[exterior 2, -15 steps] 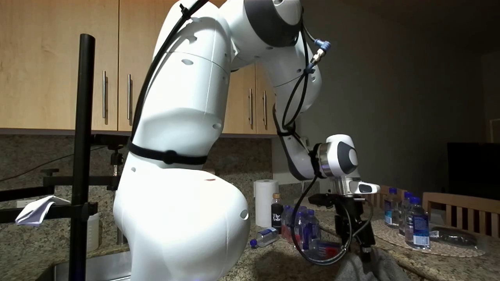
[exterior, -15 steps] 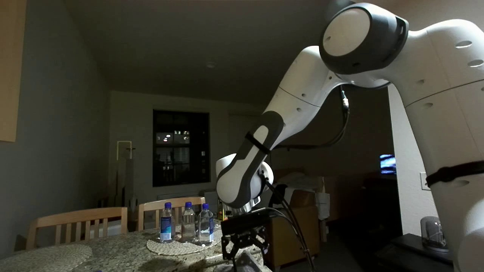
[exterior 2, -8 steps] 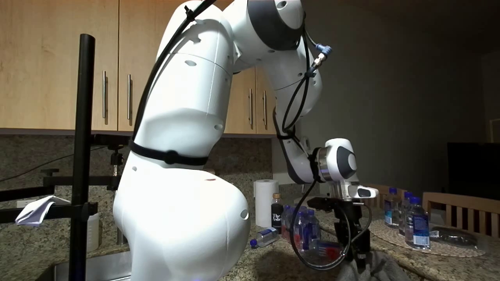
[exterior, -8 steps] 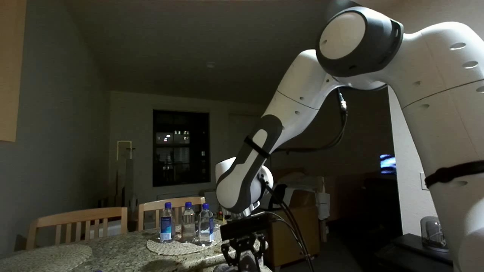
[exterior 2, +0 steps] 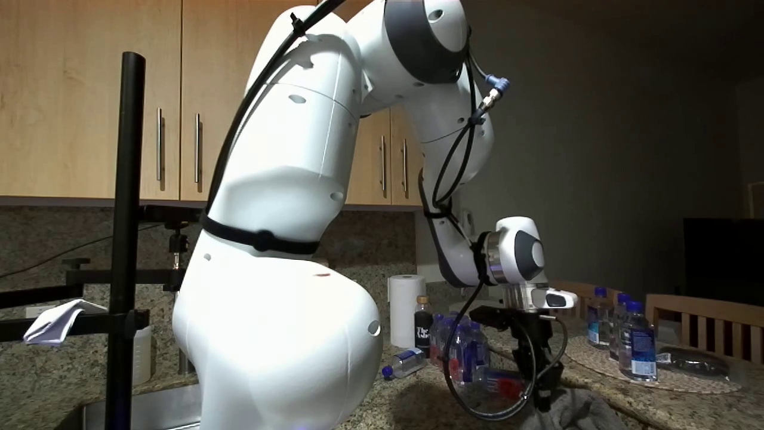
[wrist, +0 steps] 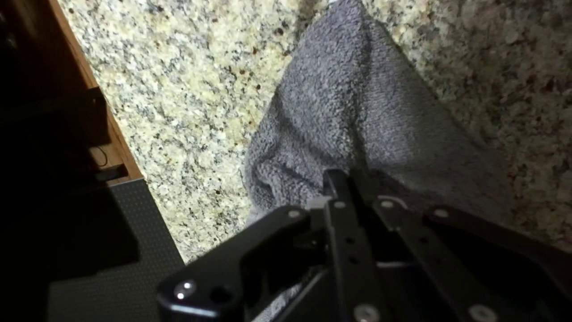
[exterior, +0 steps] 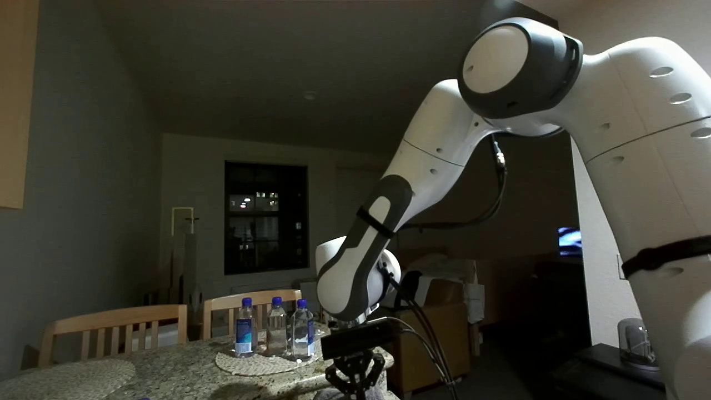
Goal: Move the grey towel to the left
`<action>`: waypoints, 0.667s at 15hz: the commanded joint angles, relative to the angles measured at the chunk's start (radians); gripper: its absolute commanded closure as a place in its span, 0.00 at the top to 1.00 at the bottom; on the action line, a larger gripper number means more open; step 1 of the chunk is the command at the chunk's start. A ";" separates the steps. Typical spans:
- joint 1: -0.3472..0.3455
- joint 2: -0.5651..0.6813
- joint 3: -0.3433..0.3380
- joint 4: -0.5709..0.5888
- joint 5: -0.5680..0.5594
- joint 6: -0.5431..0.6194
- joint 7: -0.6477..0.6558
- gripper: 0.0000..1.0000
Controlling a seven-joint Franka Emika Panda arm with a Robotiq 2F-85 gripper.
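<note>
You have the grey towel (wrist: 330,89) on the speckled counter (wrist: 187,89), directly at the gripper (wrist: 350,176): in the wrist view a wooden edge (wrist: 120,150) and bright bare stone lie to its left, its pointed corner reaches toward the far side, and shadowed stone lies to its right. Sweep from the left in an exterior view and you meet a black post (exterior 2: 124,179), then the steel sink (exterior 2: 143,409) at the near side, then the white bulk of the arm (exterior 2: 274,340), which hides part of the counter from you. Right of that, on the far side, stand a paper towel roll (exterior 2: 407,310) and a dark bottle (exterior 2: 422,325), with a clear bottle (exterior 2: 408,362) on its side in front of them. Next you get a cluster of upright bottles (exterior 2: 459,349) and one with a red label (exterior 2: 507,385) lying down, left of your towel and farther off. To the right of the towel runs another stretch of counter, where three upright water bottles (exterior 2: 637,349) stand on a woven mat (exterior 2: 698,387), with chairs (exterior 2: 710,313) beyond. Your gripper points down into the towel, its fingers (wrist: 338,188) drawn nearly together with only a thin gap; a crease of cloth runs in between the tips, so you have a fold pinched, while the rest spreads around them on the stone.
</note>
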 commanded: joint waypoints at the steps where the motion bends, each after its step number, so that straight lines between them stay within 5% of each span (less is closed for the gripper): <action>1: 0.007 0.000 -0.004 -0.003 0.024 0.029 -0.030 0.07; 2: 0.008 -0.002 -0.005 -0.002 0.023 0.030 -0.028 0.07; 3: 0.009 -0.006 -0.006 -0.001 0.021 0.029 -0.024 0.32; 5: 0.008 -0.014 -0.006 -0.003 0.020 0.030 -0.026 0.36; 10: 0.009 -0.007 -0.020 0.018 -0.001 0.053 -0.010 0.67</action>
